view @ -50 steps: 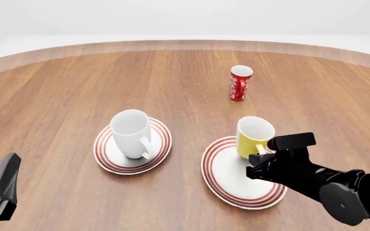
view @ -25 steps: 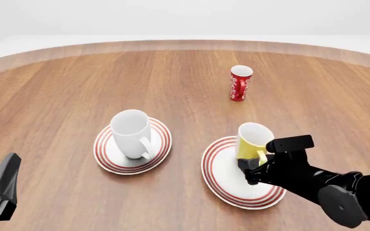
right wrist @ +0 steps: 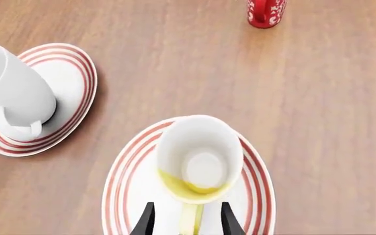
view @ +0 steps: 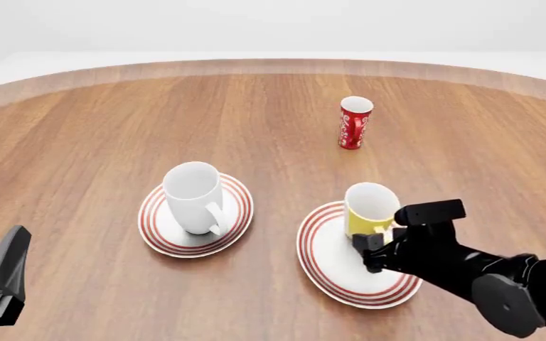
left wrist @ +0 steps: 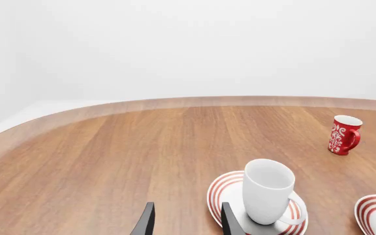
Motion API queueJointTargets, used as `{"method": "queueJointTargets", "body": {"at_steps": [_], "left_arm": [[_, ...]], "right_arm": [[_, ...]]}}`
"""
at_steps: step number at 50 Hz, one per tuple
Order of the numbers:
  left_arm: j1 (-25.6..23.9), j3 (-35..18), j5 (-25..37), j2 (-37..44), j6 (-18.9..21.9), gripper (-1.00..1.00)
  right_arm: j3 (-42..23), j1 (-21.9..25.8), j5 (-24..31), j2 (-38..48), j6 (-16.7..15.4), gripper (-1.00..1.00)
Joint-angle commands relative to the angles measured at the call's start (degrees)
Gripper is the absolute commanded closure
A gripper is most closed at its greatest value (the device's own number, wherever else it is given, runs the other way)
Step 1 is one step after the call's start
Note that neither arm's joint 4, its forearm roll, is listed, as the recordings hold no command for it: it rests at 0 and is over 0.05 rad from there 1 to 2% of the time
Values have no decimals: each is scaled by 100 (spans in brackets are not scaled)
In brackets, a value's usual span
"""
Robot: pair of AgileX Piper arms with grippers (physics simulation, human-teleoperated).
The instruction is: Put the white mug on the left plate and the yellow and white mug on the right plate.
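Yellow and white mug on right plate, handle between right fingers

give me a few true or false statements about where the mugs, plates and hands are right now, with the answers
1. The white mug stands on the left plate. True.
2. The yellow and white mug is over bare wood, clear of both plates. False: it is over the right plate.
3. The right hand has the yellow mug's handle between its fingers. True, as the right wrist view shows.
4. The red cup sits on the right plate. False: it stands on the table, farther back.
5. The left hand is holding the white mug. False: it is open and holds nothing, away from the mug.
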Motion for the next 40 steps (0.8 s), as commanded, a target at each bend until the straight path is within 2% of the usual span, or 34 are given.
{"method": "queueJointTargets", "body": {"at_steps": [1, 21, 23, 38, 40], "left_arm": [[0, 0, 0, 0, 0, -100], [0, 0, 0, 0, 0, -100], [0, 0, 0, 0, 0, -100], [0, 0, 0, 0, 0, -100], [0, 0, 0, 0, 0, -100]], "right_arm": [[11, -51, 180, -225, -70, -100], [-30, -160, 630, -781, -261, -100], [-85, -209, 876, -1130, -345, -100], [-374, -357, 1669, -2258, -600, -100], [-520, -398, 1921, -2611, -712, -100]]}}
